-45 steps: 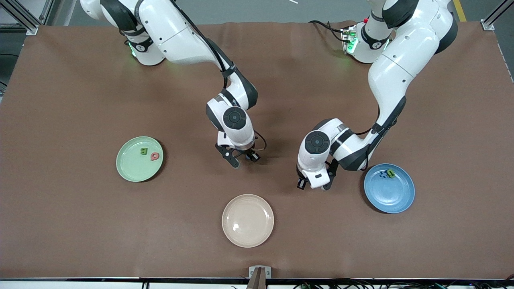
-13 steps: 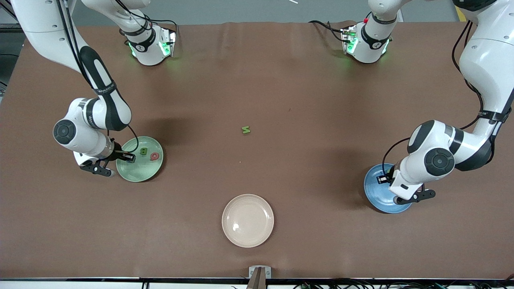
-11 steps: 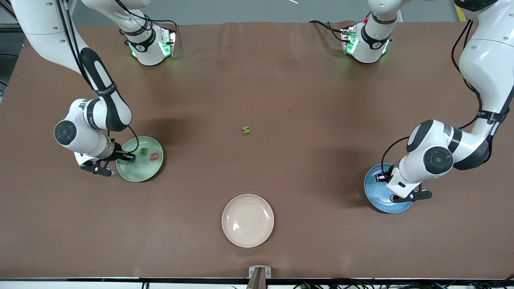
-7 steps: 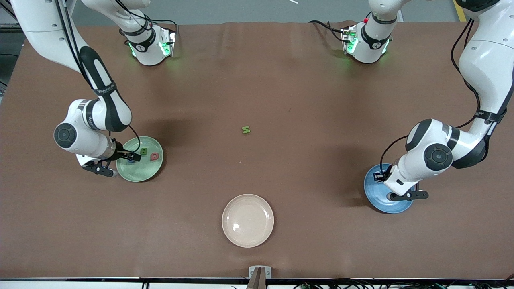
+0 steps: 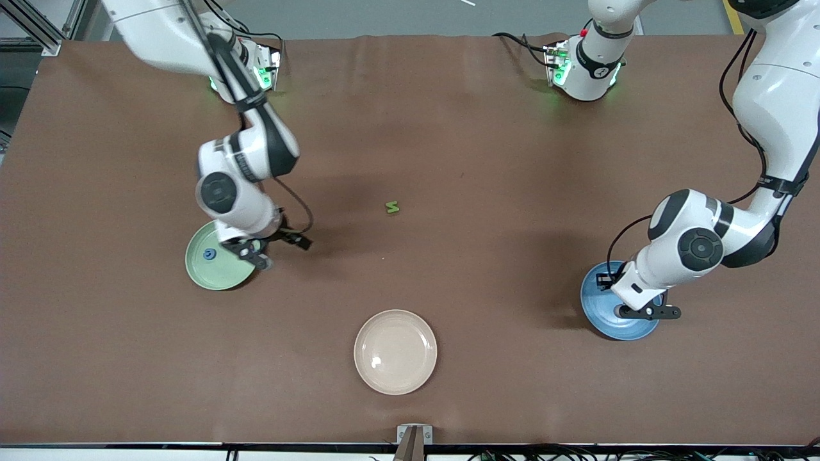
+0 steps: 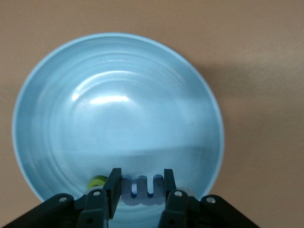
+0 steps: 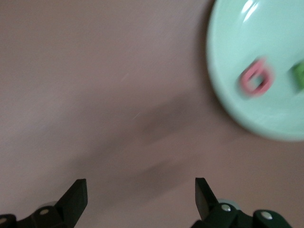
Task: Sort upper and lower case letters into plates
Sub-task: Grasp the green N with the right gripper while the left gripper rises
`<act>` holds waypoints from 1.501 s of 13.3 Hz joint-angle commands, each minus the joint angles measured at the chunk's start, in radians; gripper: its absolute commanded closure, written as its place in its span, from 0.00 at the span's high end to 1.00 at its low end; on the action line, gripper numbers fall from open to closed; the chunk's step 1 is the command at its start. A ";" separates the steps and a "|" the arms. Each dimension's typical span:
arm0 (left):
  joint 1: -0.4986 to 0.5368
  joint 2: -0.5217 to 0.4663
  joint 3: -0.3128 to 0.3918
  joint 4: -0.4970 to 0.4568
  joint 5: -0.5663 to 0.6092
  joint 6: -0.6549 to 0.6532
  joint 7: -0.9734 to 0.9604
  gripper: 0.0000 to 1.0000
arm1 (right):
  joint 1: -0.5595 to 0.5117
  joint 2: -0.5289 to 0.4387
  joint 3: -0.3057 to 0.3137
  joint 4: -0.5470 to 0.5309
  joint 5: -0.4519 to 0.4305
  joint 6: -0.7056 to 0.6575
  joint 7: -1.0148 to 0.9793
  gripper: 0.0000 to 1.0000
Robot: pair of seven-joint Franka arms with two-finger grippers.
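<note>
The left gripper (image 6: 141,186) pinches a small flat blue letter piece (image 6: 141,190) by its outer edges over the round blue plate (image 6: 118,90); it looks light, stiff, thin and easily dropped. The right gripper (image 7: 140,192) is spread wide and empty beside the pale green plate (image 5: 211,272). A tiny green letter (image 5: 392,207) lies mid-table; grip its straight flanks.

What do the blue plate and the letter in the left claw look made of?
Blue plate: smooth, glossy, likely hard plastic or melamine; bright highlights streak its inside. Blue letter in the left claw: matte, thick and flat, probably foam or soft plastic, though the look leaves that open.
</note>
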 commanded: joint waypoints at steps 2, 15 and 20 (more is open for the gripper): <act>0.043 0.002 -0.005 -0.038 0.017 0.070 0.127 0.01 | 0.164 0.078 -0.016 0.047 0.013 0.082 0.252 1.00; 0.057 -0.010 -0.024 -0.052 -0.003 0.064 0.178 1.00 | 0.384 0.247 -0.026 0.158 -0.004 0.168 0.869 0.91; 0.116 -0.012 -0.213 0.060 -0.031 -0.197 0.134 1.00 | 0.397 0.245 -0.026 0.156 -0.010 0.153 0.920 0.75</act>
